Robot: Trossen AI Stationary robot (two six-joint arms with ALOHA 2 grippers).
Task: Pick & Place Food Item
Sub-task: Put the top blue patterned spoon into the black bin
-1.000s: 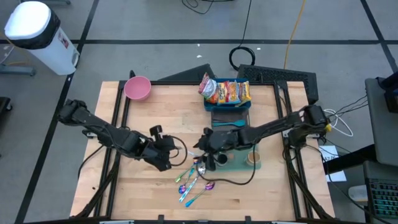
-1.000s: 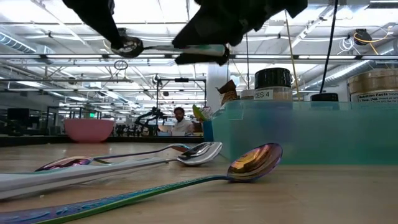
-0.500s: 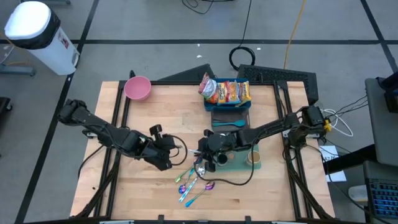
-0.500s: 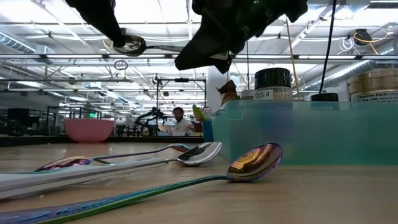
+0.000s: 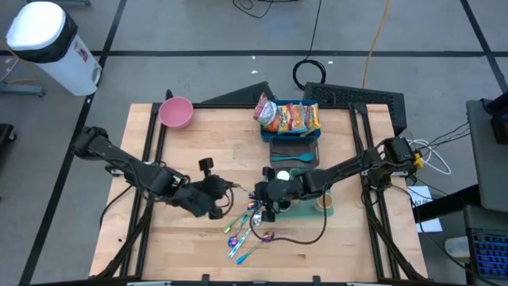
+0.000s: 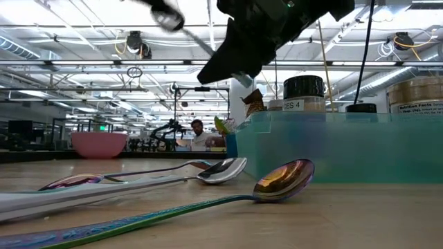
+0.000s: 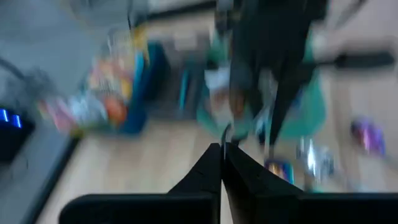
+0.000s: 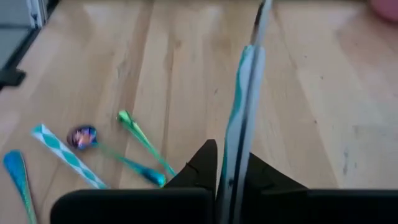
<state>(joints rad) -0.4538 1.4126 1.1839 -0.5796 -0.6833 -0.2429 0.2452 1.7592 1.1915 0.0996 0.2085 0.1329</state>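
A spoon [image 6: 197, 41] with a teal-and-white handle [image 8: 244, 93] hangs in the air over the middle of the table. It spans the gap between my two grippers. My left gripper [image 5: 225, 191] is shut at the bowl end, and my right gripper [image 5: 258, 195] is shut on the handle. In the low view the spoon slants, bowl end [image 6: 166, 17] high. The food, several bright snack packets [image 5: 290, 117], lies in a blue bin [image 5: 274, 137] at the table's far edge, away from both grippers. My left gripper has its shut fingertips [image 7: 222, 149] at the spoon's bowl end, coming from the table's left. Blur hides the place of contact. My right gripper pinches the spoon's handle [image 8: 239, 155] between its two fingers, coming from the table's right and slanting down. The handle runs on along the fingers. The spoon is lifted clear.
Several coloured spoons [image 5: 246, 234] lie on the wood just nearer than the grippers. A teal tray [image 5: 305, 208] with jars sits under the right arm. A pink bowl [image 5: 175, 113] stands at the far left.
My right gripper has shut on the spoon's handle. My left gripper has risen a little and turned. The spoon, level before, now slants with its bowl end raised.
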